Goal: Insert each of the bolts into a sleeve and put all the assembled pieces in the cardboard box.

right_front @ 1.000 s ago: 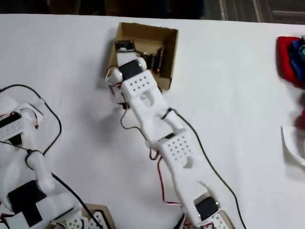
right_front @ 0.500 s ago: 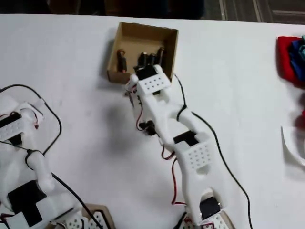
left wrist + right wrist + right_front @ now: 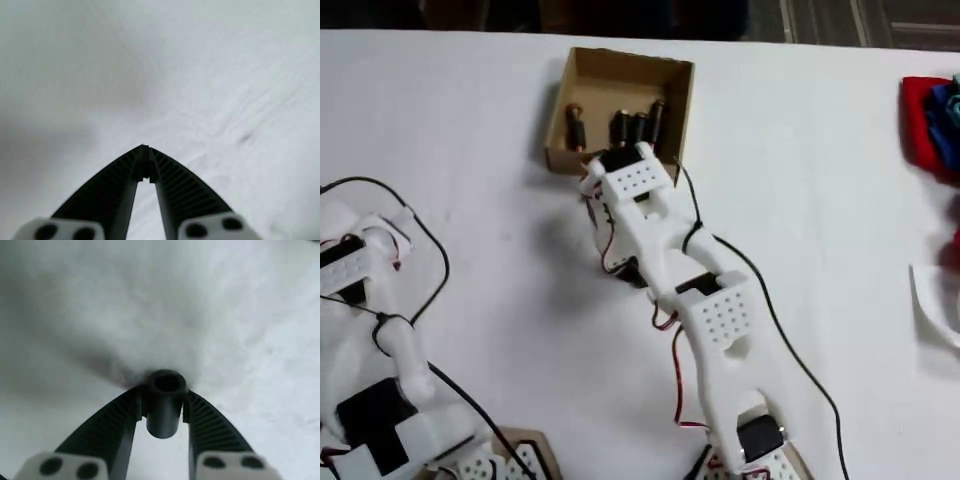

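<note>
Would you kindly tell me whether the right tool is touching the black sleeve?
Touching. In the right wrist view the right tool grips the black sleeve, fingers against both sides.

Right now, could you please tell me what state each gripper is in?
Left gripper: shut, holding nothing.
Right gripper: shut on a black sleeve.

Setting: prob. robotics lab/workshop bench, w/ white-covered table (image 3: 470,120), white plastic arm (image 3: 720,320) near centre, 2nd arm (image 3: 405,365) near left w/ loose black cable (image 3: 446,262), cardboard box (image 3: 620,75) far centre, red/blue cloth (image 3: 925,115) at right edge.
</note>
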